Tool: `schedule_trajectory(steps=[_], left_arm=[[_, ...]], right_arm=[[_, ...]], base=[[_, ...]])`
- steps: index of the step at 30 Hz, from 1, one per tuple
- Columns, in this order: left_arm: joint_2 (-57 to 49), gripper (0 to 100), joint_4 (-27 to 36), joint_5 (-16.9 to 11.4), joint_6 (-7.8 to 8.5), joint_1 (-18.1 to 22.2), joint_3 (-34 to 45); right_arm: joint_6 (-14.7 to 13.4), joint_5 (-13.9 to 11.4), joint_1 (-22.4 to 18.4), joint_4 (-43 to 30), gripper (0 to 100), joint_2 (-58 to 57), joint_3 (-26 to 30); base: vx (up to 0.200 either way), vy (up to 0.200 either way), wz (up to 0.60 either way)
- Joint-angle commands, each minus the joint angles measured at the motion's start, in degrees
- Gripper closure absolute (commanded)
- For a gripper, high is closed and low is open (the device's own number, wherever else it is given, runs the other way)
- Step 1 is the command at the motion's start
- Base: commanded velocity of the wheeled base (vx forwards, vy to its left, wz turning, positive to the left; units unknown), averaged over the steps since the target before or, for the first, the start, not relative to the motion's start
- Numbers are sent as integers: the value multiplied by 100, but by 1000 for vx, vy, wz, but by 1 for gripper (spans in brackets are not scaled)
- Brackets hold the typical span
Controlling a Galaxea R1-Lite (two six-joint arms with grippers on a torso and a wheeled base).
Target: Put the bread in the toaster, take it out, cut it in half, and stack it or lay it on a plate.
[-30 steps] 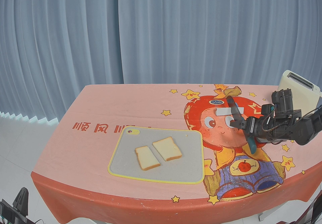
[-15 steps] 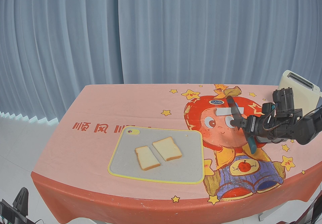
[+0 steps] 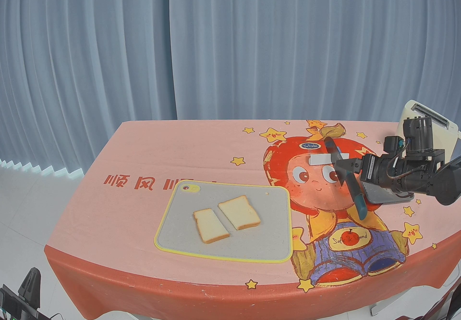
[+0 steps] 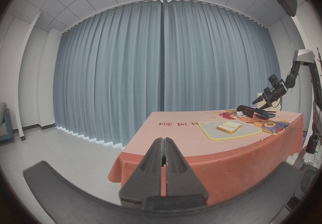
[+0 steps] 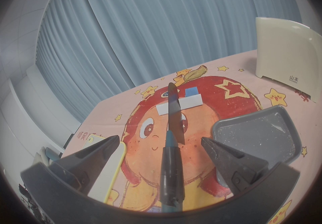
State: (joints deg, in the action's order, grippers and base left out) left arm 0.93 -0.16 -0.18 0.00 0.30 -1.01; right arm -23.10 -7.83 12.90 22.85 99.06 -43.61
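Right gripper [image 5: 160, 138] spread wide above the knife [image 3: 354, 191] on the cloth. Holds nothing. Bread halves [image 3: 239, 212] side by side on the cutting board [image 3: 269, 239], left of that claw and a little nearer, long axes slanting far-left to near-right. Grey plate [image 5: 255, 134] just right of the knife, near the toaster [image 3: 432, 126]. Left gripper [image 4: 163, 154] pressed shut, low off the near-left corner, well apart from the bread. Probably a job for the right arm, the nearer one. Open cloth from board to plate, with the knife across the way.
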Motion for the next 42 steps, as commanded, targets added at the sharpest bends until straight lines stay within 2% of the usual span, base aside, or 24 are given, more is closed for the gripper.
schedule_trajectory(steps=[1, 11, 25, 29, 42], left_arm=[[-31, 100, -2, 1, 0, -4, 101], [-31, 100, -2, 1, 0, 5, 101], [-31, 100, -2, 1, 0, 5, 101], [-31, 100, -2, 1, 0, 5, 101], [-31, 100, -2, 1, 0, 5, 101]], right_arm=[[-1, 0, 2, 1, 0, -300, 1], [16, 18, 160, -105, 0, -976, 89], [43, 62, 407, -35, 0, -1240, 203], [218, 71, 477, -26, 0, -1337, 265], [289, 80, 688, -26, 0, -1363, 414]], base=[[0, 0, 0], [0, 0, 0], [0, 0, 0], [0, 0, 0], [0, 0, 0]])
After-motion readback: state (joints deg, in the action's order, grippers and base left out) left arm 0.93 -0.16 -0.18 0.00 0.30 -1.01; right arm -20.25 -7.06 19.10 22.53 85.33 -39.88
